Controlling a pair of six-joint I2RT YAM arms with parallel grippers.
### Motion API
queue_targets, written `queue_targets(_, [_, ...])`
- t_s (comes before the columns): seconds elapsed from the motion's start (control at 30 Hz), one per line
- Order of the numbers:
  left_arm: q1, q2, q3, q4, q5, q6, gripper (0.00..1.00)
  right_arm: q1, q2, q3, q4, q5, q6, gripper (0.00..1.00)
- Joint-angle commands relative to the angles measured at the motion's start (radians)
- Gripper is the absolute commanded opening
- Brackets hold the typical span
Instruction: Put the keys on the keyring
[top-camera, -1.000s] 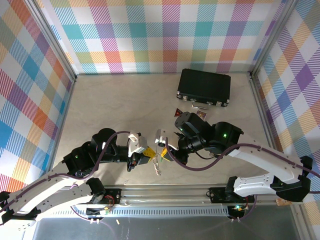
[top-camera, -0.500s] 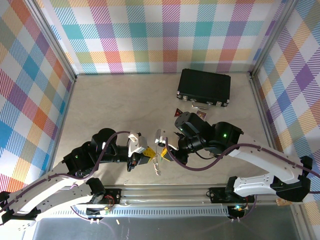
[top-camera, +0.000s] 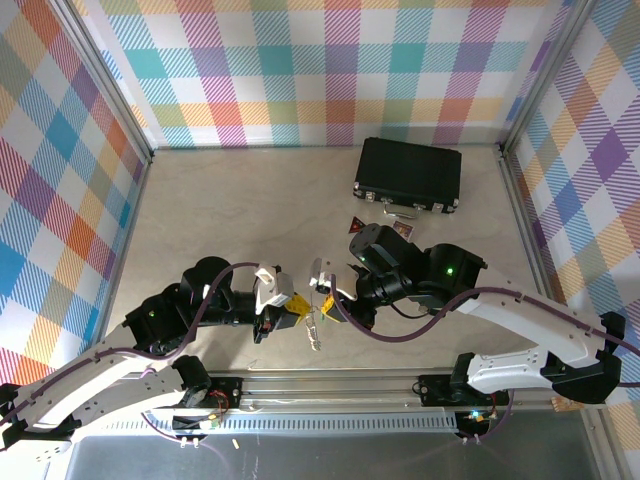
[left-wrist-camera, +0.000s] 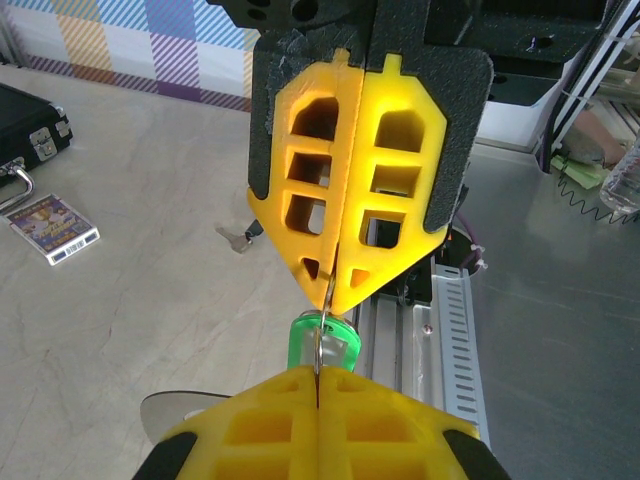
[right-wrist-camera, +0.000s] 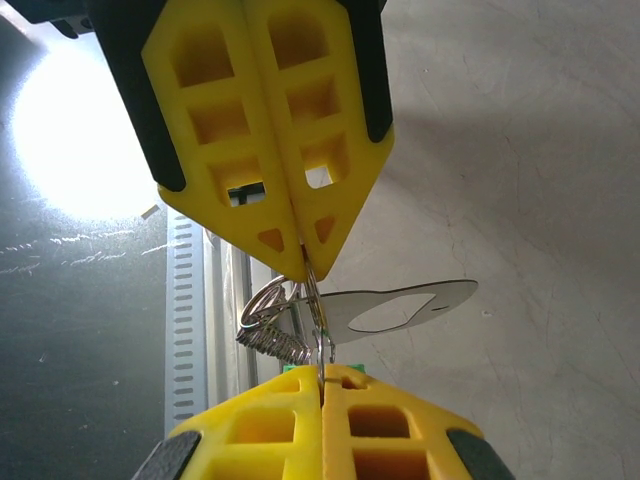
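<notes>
Keyring (right-wrist-camera: 268, 318) wire is pinched by left claw (left-wrist-camera: 318, 385) and right claw (right-wrist-camera: 322, 375), both clamped closed, tip to tip over near surface (top-camera: 250, 210) edge; green key (left-wrist-camera: 322, 345) sits between tips.

No legible text – (card (left-wrist-camera: 55, 228) print blurred)

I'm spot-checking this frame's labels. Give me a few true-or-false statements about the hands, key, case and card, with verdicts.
1. The left hand and the right hand are both shut. True.
2. The green-headed key lies flat on the table. False: it is up between the two hands' tips.
3. The black case is closed. True.
4. The patterned card is inside the case. False: it lies on the table beside it.
</notes>
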Motion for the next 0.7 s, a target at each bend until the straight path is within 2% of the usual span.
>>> queue_targets(0.0, [-0.008, -0.015, 0.029, 0.026, 0.018, 0.018, 0.0, -0.003, -0.014, -0.007, 0.015, -0.007, -0.022, 0.0])
queue_targets(0.67, [-0.008, -0.015, 0.028, 0.025, 0.014, 0.019, 0.0, -0.003, -0.026, -0.01, 0.018, -0.009, -0.024, 0.0])
